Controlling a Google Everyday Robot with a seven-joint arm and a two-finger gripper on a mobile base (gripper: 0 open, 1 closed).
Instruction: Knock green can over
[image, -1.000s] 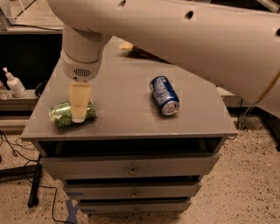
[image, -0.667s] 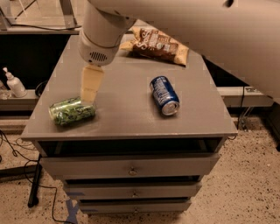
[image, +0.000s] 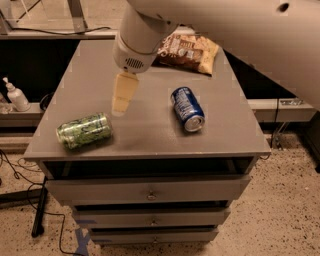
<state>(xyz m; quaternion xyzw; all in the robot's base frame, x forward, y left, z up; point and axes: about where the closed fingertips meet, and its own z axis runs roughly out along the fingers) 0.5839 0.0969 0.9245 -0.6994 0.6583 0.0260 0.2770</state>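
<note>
Camera view looks down on a grey drawer cabinet's surface (image: 150, 137), where the blue can (image: 187, 109) lies on its side. Well to the left of the blue can and a little nearer the front edge, the green can (image: 84, 131) is also tipped over on its side. The gripper (image: 119, 109) hangs above the surface left of the blue can, clear of both cans, its jaws wide open and holding nothing. Behind the blue can sits a bag of chips (image: 192, 50).

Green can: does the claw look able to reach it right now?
Likely yes: the claw hangs close by the green can, which lies on its side, with nothing between them.
</note>
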